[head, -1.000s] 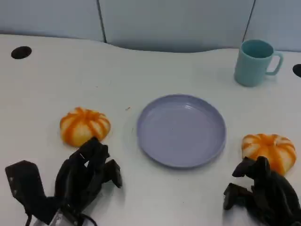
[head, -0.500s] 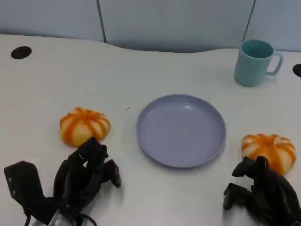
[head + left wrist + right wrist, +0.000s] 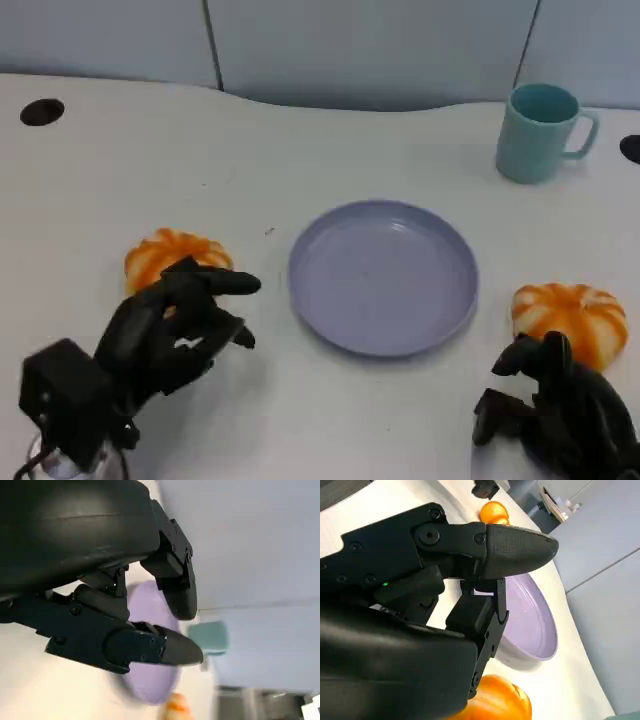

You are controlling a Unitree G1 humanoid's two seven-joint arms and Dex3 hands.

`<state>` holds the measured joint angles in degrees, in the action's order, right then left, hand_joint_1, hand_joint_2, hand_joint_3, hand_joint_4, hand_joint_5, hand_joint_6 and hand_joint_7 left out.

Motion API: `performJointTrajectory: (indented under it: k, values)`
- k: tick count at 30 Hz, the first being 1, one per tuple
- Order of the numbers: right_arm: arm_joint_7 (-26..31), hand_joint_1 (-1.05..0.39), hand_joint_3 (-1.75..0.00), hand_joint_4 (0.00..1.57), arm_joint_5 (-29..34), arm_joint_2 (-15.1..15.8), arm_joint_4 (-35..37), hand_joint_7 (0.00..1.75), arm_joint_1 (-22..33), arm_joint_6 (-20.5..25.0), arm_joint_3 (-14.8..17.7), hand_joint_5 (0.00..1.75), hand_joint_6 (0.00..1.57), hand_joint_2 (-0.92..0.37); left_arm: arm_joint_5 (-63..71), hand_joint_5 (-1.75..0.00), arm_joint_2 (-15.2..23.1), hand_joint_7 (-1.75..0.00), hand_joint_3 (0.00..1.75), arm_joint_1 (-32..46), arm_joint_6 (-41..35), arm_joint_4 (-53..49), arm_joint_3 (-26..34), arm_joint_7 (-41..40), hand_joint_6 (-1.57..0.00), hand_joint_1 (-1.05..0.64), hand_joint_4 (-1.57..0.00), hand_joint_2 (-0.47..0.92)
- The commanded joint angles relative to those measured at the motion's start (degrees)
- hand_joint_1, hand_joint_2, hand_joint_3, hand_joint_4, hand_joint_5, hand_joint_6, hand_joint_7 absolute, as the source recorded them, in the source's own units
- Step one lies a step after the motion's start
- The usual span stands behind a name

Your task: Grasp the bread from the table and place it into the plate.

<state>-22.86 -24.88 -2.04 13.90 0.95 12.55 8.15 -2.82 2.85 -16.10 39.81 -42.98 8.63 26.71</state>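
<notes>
Two orange-and-white striped bread rolls lie on the white table. The left bread sits left of the lavender plate, and my left hand hovers just in front of and partly over it, fingers spread and holding nothing. The right bread lies right of the plate, with my right hand just in front of it, fingers loosely curled and holding nothing. The right wrist view has the right bread under the hand, the plate and the left bread beyond. The left wrist view catches the plate.
A teal mug stands at the back right, also blurred in the left wrist view as the mug. Dark round holes mark the table at the far left and the far right edge. A grey wall rises behind the table.
My left hand has turned near the left bread, its fingers spreading over the bread's near side. The right hand has stayed put.
</notes>
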Motion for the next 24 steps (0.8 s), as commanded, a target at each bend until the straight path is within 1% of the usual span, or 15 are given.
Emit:
performJointTrajectory:
  k: [1,2,3,5,6,7,9,11,14,17,20,24]
  values:
    - [-0.2,-0.43,-0.54,1.18,-0.3,0.3,0.3,1.2,0.3,0.5,0.3,1.32,1.04,-0.92,18.1,-0.87,8.1,-0.11,0.21,-1.0,8.7,2.0,-3.7,-14.7,-0.36,-0.68,-0.03,0.92]
    - [-0.2,-0.43,-0.54,1.18,-0.3,0.3,0.3,1.2,0.3,0.5,0.3,1.32,1.04,-0.92,19.5,-0.87,8.6,-0.1,0.2,-1.2,9.3,1.7,-4.3,-16.5,-0.35,-0.68,-0.01,0.92]
    - [0.2,-0.43,-0.54,1.19,-0.2,0.2,0.0,1.2,0.4,0.7,0.2,1.31,1.04,-0.92,24.7,-0.8,10.7,-0.08,0.2,-1.0,9.0,3.9,-5.0,-20.7,-0.33,-0.69,-0.01,0.92]
    - [0.4,-0.43,-0.54,1.19,-0.2,0.1,-0.2,1.2,0.5,0.8,0.2,1.31,1.05,-0.92,34.1,-0.55,14.7,-0.03,0.21,-0.5,7.3,8.7,-6.3,-28.1,-0.25,-0.72,0.0,0.92]
    - [0.3,-0.43,-0.54,1.19,-0.3,0.1,-0.1,1.2,0.5,0.8,0.3,1.31,1.05,-0.92,38.2,-0.48,16.3,-0.02,0.2,-0.2,6.1,11.0,-7.0,-31.2,-0.22,-0.73,0.0,0.92]
    - [0.2,-0.43,-0.54,1.19,-0.5,0.1,0.0,1.2,0.5,0.9,0.3,1.31,1.05,-0.92,41.7,-0.43,17.9,-0.01,0.19,0.0,4.6,13.0,-7.7,-33.6,-0.21,-0.74,0.0,0.92]
    - [0.1,-0.44,-0.53,1.19,-0.7,0.1,0.1,1.19,0.4,1.2,0.4,1.31,1.05,-0.92,46.7,-0.28,20.7,-0.01,0.17,0.3,1.1,16.9,-9.0,-36.0,-0.17,-0.78,0.0,0.92]
    - [0.7,-0.44,-0.53,1.19,-0.7,-0.1,-0.4,1.19,0.5,1.6,0.3,1.31,1.05,-0.92,50.2,-0.2,22.9,0.0,0.15,0.6,-3.0,20.6,-10.2,-36.8,-0.15,-0.8,0.0,0.92]
    - [0.8,-0.43,-0.52,1.19,-0.7,-0.1,-0.5,1.19,0.6,1.6,0.2,1.32,1.04,-0.92,55.6,-0.16,25.7,0.0,0.17,0.6,-8.8,24.2,-12.7,-37.9,-0.12,-0.84,0.0,0.92]
    - [0.8,-0.43,-0.52,1.19,-0.2,-0.2,-0.1,1.19,0.5,0.9,0.1,1.32,1.04,-0.92,58.4,-0.08,28.0,0.0,0.12,-0.6,-14.0,25.8,-15.2,-35.3,-0.12,-0.84,0.0,0.92]
    - [0.9,-0.44,-0.52,1.18,0.1,-0.4,-0.3,1.2,0.7,0.7,-0.1,1.32,1.04,-0.92,59.2,-0.02,29.7,-0.01,0.06,-3.8,-16.7,22.6,-18.0,-33.4,-0.11,-0.84,0.0,0.92]
    - [0.4,-0.44,-0.52,1.2,0.0,-0.4,-0.2,1.19,0.8,0.5,-0.1,1.31,1.05,-0.92,57.2,0.0,30.4,0.0,0.03,-8.4,-16.6,15.4,-21.3,-32.2,-0.11,-0.85,0.0,0.91]
